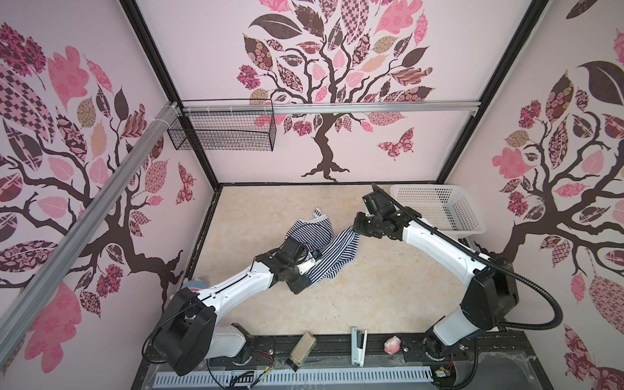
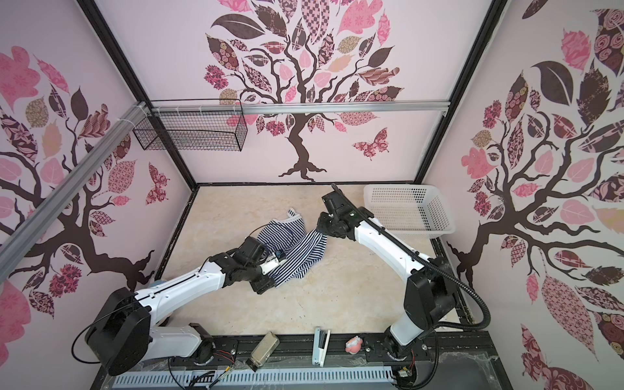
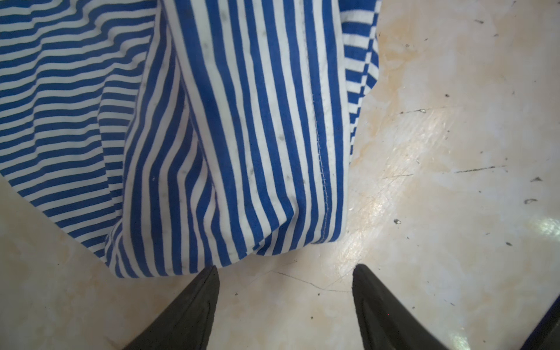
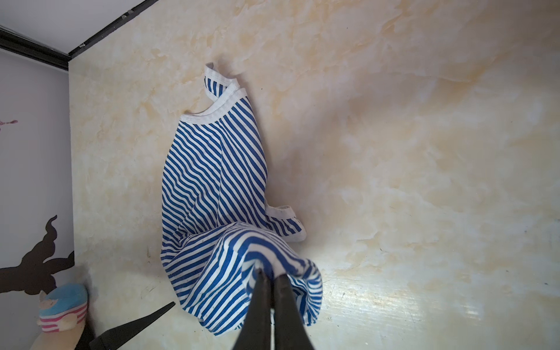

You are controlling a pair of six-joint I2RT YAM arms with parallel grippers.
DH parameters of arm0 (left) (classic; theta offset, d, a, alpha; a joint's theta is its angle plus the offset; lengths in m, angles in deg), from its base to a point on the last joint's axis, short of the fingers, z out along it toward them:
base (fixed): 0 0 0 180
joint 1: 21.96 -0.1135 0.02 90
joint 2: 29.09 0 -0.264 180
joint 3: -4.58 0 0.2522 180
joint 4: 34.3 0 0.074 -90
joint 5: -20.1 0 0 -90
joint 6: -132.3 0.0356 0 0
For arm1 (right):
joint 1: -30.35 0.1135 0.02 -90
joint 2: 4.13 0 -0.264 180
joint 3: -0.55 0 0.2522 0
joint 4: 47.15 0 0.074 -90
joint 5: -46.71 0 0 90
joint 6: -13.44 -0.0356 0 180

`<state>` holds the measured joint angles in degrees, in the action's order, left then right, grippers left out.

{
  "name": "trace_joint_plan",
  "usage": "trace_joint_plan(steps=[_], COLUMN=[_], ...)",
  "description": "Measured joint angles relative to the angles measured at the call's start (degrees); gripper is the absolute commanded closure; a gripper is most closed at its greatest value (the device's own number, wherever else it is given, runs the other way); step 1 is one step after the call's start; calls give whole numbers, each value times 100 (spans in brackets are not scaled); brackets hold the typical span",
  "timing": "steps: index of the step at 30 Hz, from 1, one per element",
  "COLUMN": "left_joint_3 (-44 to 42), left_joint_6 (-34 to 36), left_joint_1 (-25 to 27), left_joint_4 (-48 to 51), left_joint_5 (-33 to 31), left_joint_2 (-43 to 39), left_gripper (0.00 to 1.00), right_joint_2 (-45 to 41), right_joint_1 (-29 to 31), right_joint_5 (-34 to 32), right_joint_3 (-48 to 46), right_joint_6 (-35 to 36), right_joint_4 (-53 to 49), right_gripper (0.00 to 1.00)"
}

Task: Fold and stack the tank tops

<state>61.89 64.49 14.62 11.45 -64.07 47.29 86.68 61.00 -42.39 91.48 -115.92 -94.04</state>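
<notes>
Over marbled table (image 1: 388, 287), outstretched right fingers (image 4: 260, 303) pinch tank top (image 4: 212, 169), perhaps raised.

Striped tank top (image 1: 341, 251), crumpled on table, one corner lifted.

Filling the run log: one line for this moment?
right gripper: shut on tank top | left gripper: open, empty, near hem | fold: not done

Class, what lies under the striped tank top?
The marbled tabletop shows around the tank top; whatever lies beneath its crumpled folds is covered and cannot be seen.
</notes>
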Motion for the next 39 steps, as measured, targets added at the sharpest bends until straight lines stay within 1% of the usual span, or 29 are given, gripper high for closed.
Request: trace_joint_plan(steps=[7,10,12,13,15,16,17,20,23,24,27,29,32,35,38,39], left_joint_3=[2,2,2,2,2,4,2,2,4,7,68,216,684,1099,1303,1329], left_joint_6=[-22,-22,-24,-28,-63,-90,-111,-131,-131,-125,-22,79,278,542,815,894], left_joint_1=[146,240,280,289,293,295,295,295,297,297,282,177,-168,-422,-446,-452], left_joint_4=[-76,-85,-111,-122,-179,-214,-247,-326,-396,-407,-365,-162,214,319,332,328], left_joint_5=[81,83,83,76,26,-22,-74,-240,-426,-509,-857,-1027,-1054,-1139,-1314,-1362], left_joint_2=[566,601,601,601,632,673,728,898,966,964,896,686,125,-435,-625,-584], left_gripper=[28,28,30,32,41,49,59,82,98,100,100,100,100,100,100,98], right_joint_2=[0,0,0,0,0,0,0,-2,-11,-11,-11,-11,-13,-22,-22,-22], right_joint_1=[0,0,0,0,0,0,0,-4,-11,-11,-13,-22,-59,-125,-179,-192], right_joint_5=[31,33,39,42,42,42,42,42,42,42,33,7,-24,-26,-26,-28], right_joint_3=[0,0,0,-7,-37,-59,-79,-87,-85,-83,-42,66,203,210,210,208], right_joint_6=[0,-2,-2,-2,-2,-2,-2,0,15,26,96,168,251,341,407,428], right_joint_4=[-2,-2,0,2,17,22,22,20,20,17,-61,-181,-227,-254,-297,-306], right_gripper=[100,100,100,100,100,100,100,100,100,100,100,100,100,100,100,100])
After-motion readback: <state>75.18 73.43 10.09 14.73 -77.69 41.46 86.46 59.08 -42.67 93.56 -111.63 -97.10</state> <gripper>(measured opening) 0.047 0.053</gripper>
